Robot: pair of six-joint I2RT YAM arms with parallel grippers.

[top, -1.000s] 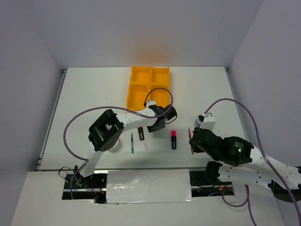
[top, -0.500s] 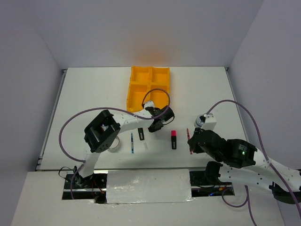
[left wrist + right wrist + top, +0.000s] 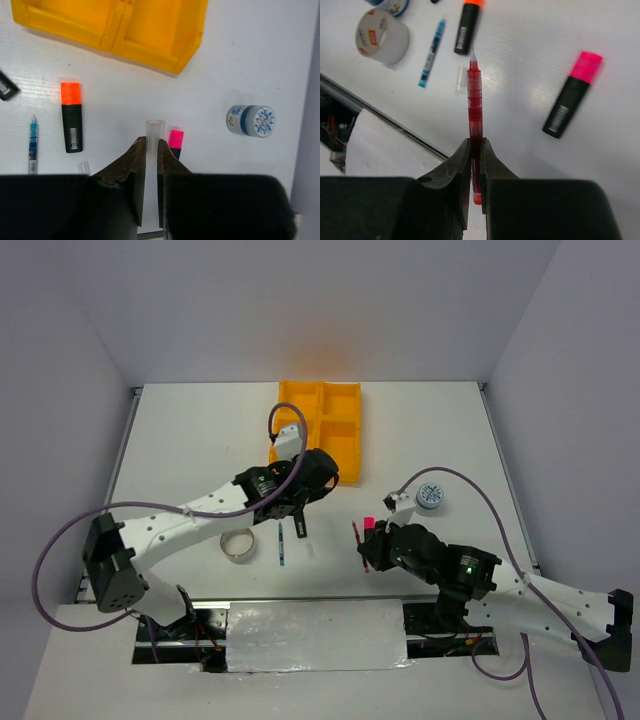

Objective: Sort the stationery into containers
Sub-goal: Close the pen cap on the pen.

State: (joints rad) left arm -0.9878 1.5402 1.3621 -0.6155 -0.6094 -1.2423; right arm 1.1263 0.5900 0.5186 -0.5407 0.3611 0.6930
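My left gripper [image 3: 151, 141] is shut on a clear pen cap [image 3: 155, 129] and holds it above the table; in the top view the gripper [image 3: 297, 505] hangs just in front of the yellow-orange tray [image 3: 318, 430]. The orange highlighter [image 3: 71, 122], teal pen [image 3: 32, 145] and pink highlighter [image 3: 175, 138] lie below it. My right gripper [image 3: 475, 145] is shut on the dark red pen [image 3: 474, 100], held above the table [image 3: 360, 540]. The pink highlighter [image 3: 572, 95] lies to its right. The grey tape ring [image 3: 238, 545] and a blue-white jar [image 3: 431, 497] rest on the table.
A second clear cap [image 3: 461, 80] lies beside the teal pen [image 3: 431, 55]. The tray's near compartments [image 3: 115, 25] look bare. A black item [image 3: 6, 87] lies at the left edge. The table's front lip [image 3: 315, 630] runs near the arm bases.
The left arm has risen, carrying the clear cap away from the table. The right gripper has moved left with the dark red pen, uncovering the blue-white jar.
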